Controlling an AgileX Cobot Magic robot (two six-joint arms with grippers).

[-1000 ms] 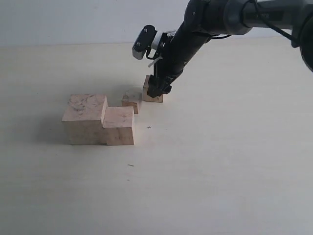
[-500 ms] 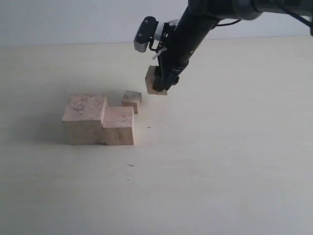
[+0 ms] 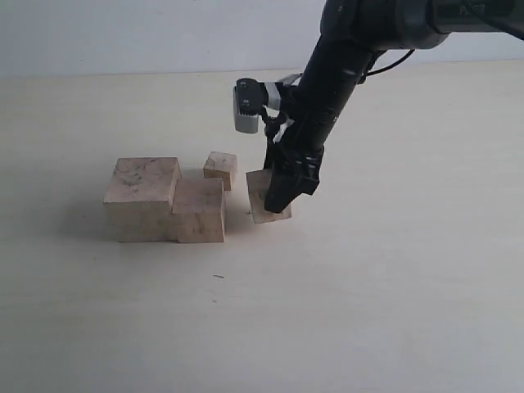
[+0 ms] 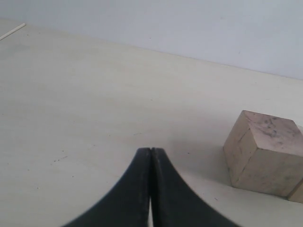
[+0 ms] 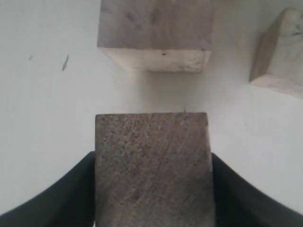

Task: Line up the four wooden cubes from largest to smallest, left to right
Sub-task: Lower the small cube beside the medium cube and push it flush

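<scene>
The largest cube and the second-largest cube stand touching, side by side, left of the middle. The smallest cube sits just behind them. My right gripper is shut on the darker, grainy second-smallest cube, holding it tilted and low just right of the second-largest cube. In the right wrist view the held cube fills the space between the fingers of my right gripper, facing the second-largest cube with a gap. My left gripper is shut on nothing, away from the cubes.
The pale tabletop spreads around the cubes, with a small dark speck in front. The right wrist camera housing hangs above the held cube. The left arm is out of the exterior view.
My right gripper lifted the second-smallest cube from behind the row, carried it forward, and now holds it low beside the second-largest cube. The other cubes stayed put.
</scene>
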